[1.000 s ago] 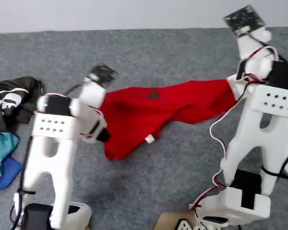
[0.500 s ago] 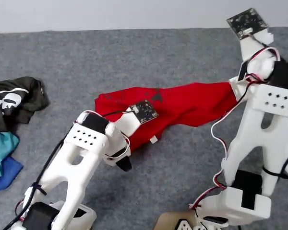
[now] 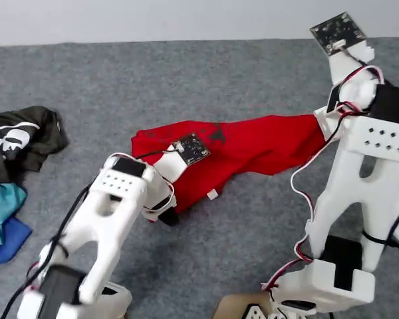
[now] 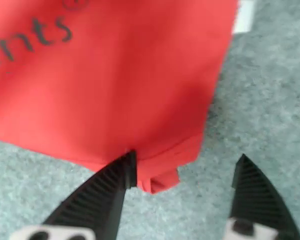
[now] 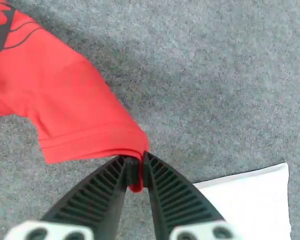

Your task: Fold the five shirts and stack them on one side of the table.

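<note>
Nearest, the left tool is held released, its jaws spread about the lower corner of the red shirt, probably so that this corner can be taken and drawn out. The shirt is laid crumpled across the middle of the grey counter. Farther off, its sleeve hem is clenched in the right tool, anchoring that end. A heap of unfolded shirts is seen on the left arm's side, well apart and obstructing nothing.

Noted dark lettering on red shirt, cut off, no whole word legible. Also white skull graphic on dark shirt; white tag unreadable.
</note>
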Controlling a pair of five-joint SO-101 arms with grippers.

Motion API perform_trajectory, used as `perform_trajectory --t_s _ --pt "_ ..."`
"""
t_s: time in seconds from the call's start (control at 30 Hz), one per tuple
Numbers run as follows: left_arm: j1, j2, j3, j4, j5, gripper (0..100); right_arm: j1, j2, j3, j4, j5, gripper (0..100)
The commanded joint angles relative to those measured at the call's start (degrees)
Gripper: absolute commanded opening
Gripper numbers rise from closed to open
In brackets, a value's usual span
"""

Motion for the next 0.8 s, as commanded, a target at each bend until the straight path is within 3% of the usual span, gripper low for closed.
perform_trajectory --t_s 0.0,0.4,0.77 --pt "-0.6 5.5 -5.3 0.1 -0.5 31 -0.7 -3.8 -0.5 2.6 -0.6 1.1" --pt "-0.3 15.6 -11.7 1.3 -0.4 24 -0.7 -3.7 -0.5 2.6 -0.4 1.1" --pt "-0.4 14.9 -17.2 4.0 -0.4 5 -0.5 -3.7 -0.5 2.5 -0.4 1.1"
